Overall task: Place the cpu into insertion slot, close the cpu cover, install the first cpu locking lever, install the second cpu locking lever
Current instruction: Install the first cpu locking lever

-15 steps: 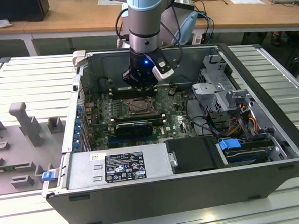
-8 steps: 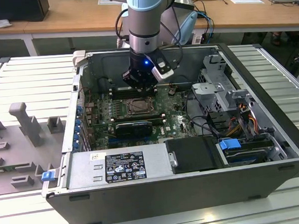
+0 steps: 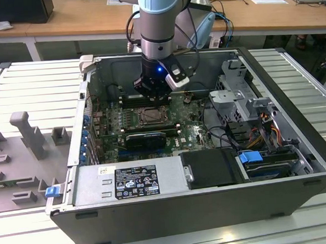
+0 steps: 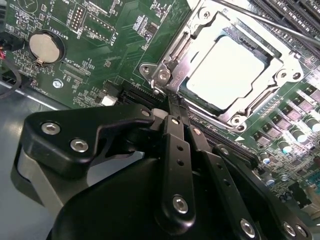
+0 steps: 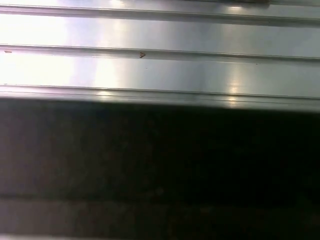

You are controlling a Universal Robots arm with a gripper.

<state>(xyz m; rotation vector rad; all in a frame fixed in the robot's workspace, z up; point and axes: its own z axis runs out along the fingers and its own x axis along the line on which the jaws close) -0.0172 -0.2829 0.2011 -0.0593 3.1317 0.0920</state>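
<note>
One arm, mine, reaching down into the open PC case [image 3: 297,147], w/ my gripper [image 4: 172,102] low over the green motherboard [image 4: 100,45] just beside the insertion slot [image 3: 150,116]. In the second wrist view the fingers [image 4: 175,145] lie pressed together, narrow, nothing between them; their tips sit right at the near corner of the socket hardware, by a small tab there, though I cannot tell if they actually touch it. CPU [image 4: 227,70] is already seated in the slot, pale square face up, and the cpu cover [image 4: 280,65] lies flat around it, its window framing the plate. A thin locking lever [image 4: 260,19] runs along the far side of the socket; whether it is latched I cannot tell. Handling, as I judge it: cpu is light, stiff, fragile underneath, so best left alone now; cover is thin sheet metal, springy, press on its edge tabs only; levers are stiff sprung wire, slippery, take them at the bent end. In the exterior view the socket sits centre-board, memory slots [image 3: 145,98] just beyond.
</note>
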